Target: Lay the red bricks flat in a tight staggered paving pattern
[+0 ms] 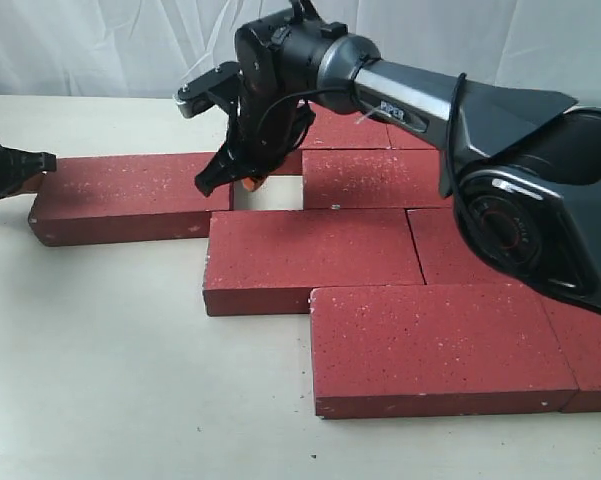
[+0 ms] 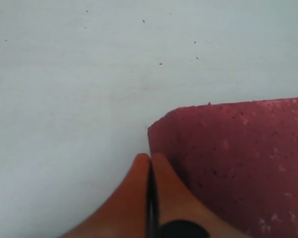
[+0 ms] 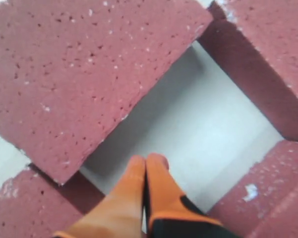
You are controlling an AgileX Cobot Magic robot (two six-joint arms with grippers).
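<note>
Exterior: bricks [image 1: 315,258] flat, staggered, one gap [image 1: 270,193] among them.
Right wrist: right gripper [image 3: 148,161] pinched shut, empty, tips over that gap.
Left wrist: left gripper [image 2: 149,158] closed, empty, tips just beside a brick [image 2: 238,163] corner.

Right gripper [image 3: 147,162] closed, angled downward, left gripper [image 2: 149,161] closed, tilted downward
</note>
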